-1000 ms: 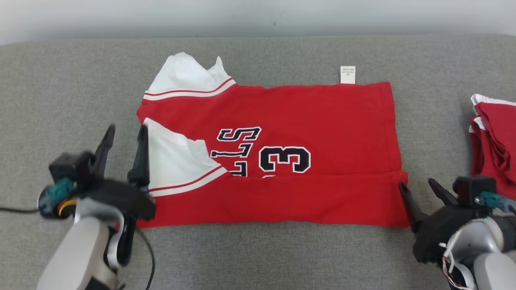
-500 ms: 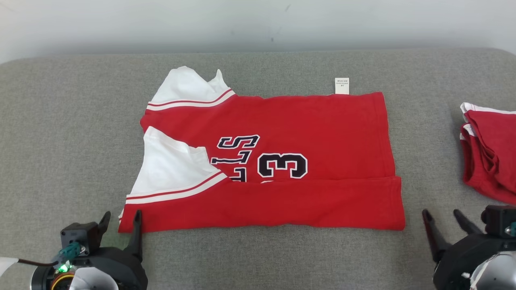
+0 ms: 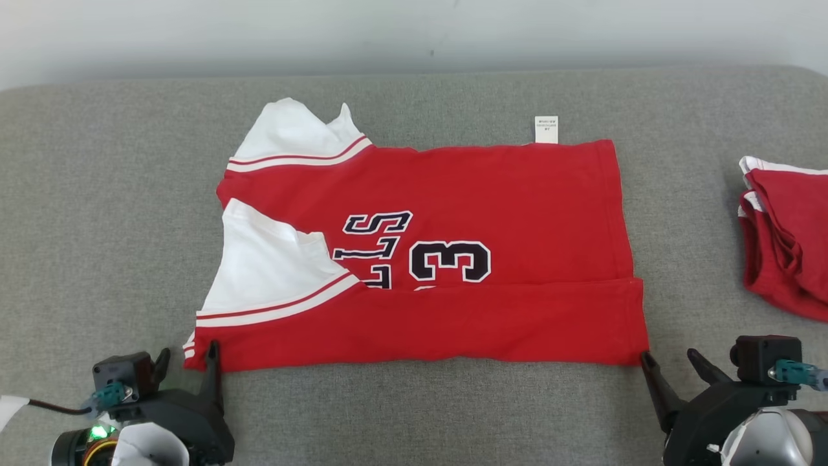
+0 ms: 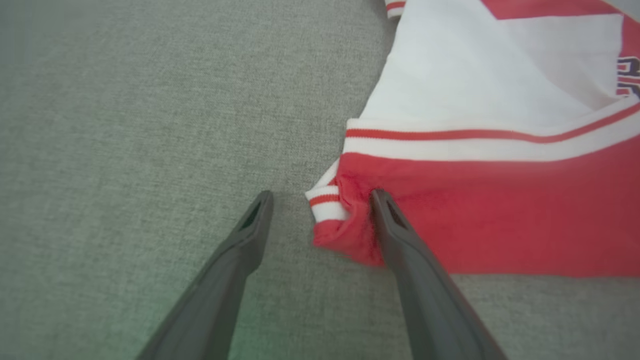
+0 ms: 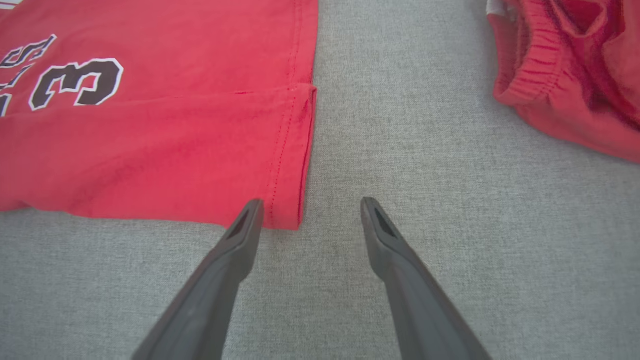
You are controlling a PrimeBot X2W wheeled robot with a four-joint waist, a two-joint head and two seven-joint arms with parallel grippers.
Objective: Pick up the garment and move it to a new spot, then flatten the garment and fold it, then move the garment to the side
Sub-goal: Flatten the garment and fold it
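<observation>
**Near corners straddled ahead of the next fold**

The red short-sleeved jersey with white sleeves and a dark number 3 [image 3: 517,194] is laid flat across the middle of the grey cloth-covered table [image 3: 97,194], collar end to the left and hem to the right. A near strip is seen already turned over onto the body, so that the bottom of the lettering is covered; the folding step is judged to be in hand, with the move to the side not yet begun.

The left hand [image 3: 187,351] is spread, its fingers set either side of the near left corner: one finger lies over the red cloth, the other over bare table. The right hand [image 5: 311,201] is likewise spread around the near right corner, one finger over the stitched hem, the other beside it. Nothing is pinched by either; whether the tips press the cloth cannot be told.

A crumpled red garment pile [image 3: 786,233] is left well apart at the right.

Next, both corners would probably need to be pinched together, all layers caught, then lifted evenly and carried towards the far edge.
</observation>
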